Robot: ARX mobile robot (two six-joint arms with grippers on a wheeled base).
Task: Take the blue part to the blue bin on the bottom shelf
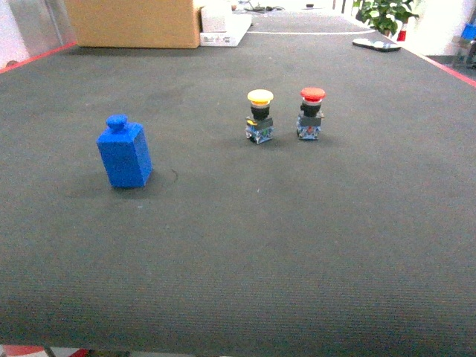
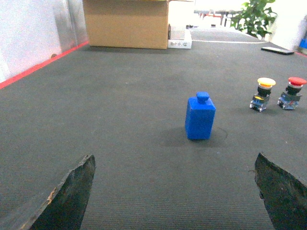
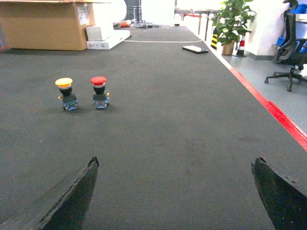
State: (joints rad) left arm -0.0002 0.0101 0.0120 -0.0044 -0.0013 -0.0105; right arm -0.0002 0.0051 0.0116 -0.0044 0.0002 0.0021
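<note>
Small bright blue plastic block with round knob point(image 1: 124, 155) upright on dark grey desk point(image 1: 238, 245), untouched. Left pincer point(image 2: 175, 191) spread wide facing it; right pincer point(image 3: 175, 191) spread wide too.

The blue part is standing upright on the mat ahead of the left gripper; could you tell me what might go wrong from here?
1. The blue part is tall and narrow, so a finger of the open left gripper nudging it could tip it.
2. The yellow button and red button stand to its right; a wide sweep could knock them.
3. No bin or shelf is in view, so the drop spot is unconfirmed.
</note>
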